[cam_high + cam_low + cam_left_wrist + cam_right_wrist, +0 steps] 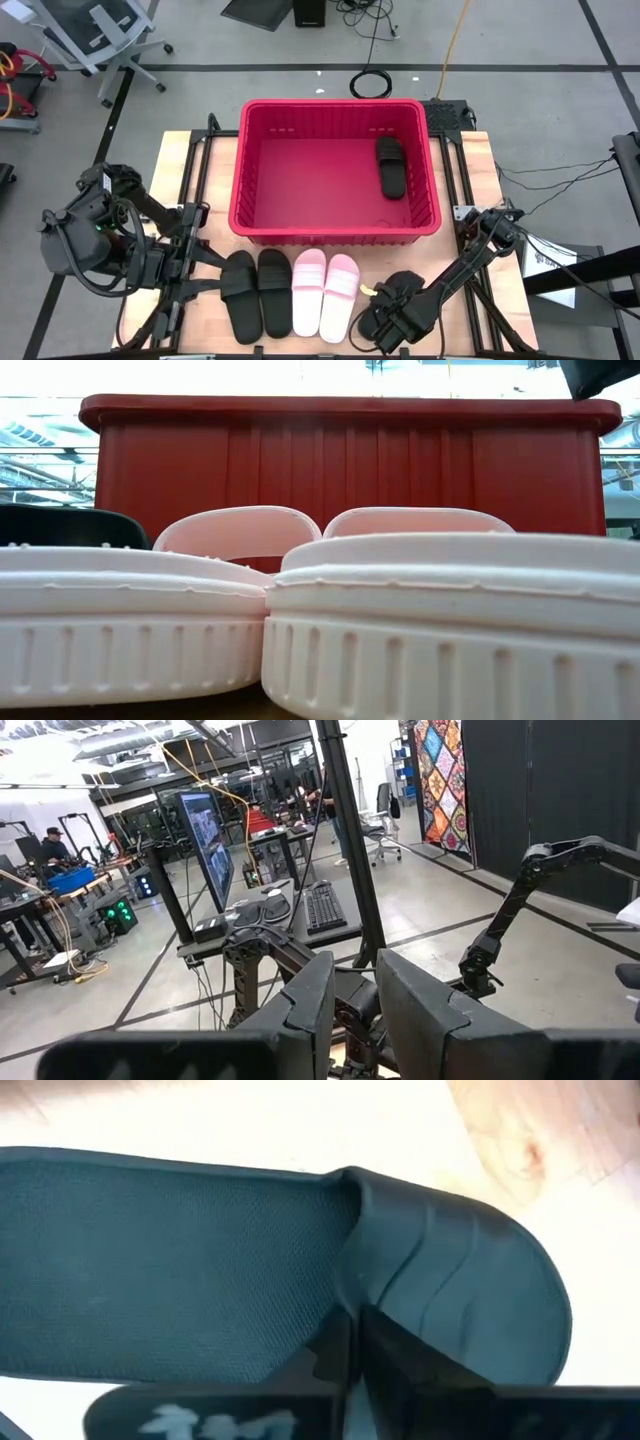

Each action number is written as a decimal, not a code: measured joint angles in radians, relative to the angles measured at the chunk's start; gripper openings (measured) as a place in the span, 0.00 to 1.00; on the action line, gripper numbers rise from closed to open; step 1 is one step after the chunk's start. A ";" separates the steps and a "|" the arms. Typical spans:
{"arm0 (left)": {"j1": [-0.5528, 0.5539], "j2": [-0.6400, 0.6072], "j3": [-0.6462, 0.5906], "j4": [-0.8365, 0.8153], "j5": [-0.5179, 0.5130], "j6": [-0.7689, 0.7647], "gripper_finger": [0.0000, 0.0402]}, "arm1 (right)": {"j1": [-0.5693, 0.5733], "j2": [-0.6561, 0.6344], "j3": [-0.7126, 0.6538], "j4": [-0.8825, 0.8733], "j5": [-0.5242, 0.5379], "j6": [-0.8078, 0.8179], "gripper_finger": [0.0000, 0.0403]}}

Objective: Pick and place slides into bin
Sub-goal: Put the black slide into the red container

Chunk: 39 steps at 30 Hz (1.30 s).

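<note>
Right gripper (350, 1345) pinches black slide (250, 1270).

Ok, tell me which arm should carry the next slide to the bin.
Right. The right gripper is already down on the black slide at the row's right end, fingers shut on its strap edge. The left gripper points out at the room, holding nothing. The bin lies just behind the row.

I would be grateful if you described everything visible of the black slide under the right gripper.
The matte black slip-on slide lies on the pale wooden table, right of the two pale pink slides and apart from them. Its footbed is finely textured, and a broad ribbed strap arches over the front. The right gripper sits over it, fingers shut at the strap's edge. In the high view the gripper hides most of it.
</note>
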 joint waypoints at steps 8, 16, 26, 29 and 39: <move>0.000 0.000 0.000 0.000 0.000 0.002 0.22 | -0.005 -0.049 -0.003 0.042 0.042 0.014 0.01; 0.000 0.000 0.000 0.000 -0.001 0.003 0.22 | -0.008 -0.187 -0.003 0.022 0.174 0.027 0.00; 0.000 0.000 0.000 0.000 -0.001 0.003 0.22 | -0.021 -0.362 -0.003 0.084 0.295 -0.023 0.00; 0.005 0.000 0.000 0.000 -0.001 0.003 0.22 | -0.025 -0.412 -0.002 0.110 0.368 -0.031 0.00; 0.019 0.000 0.000 -0.001 -0.002 0.003 0.22 | -0.054 -0.507 -0.002 0.262 0.476 -0.127 0.00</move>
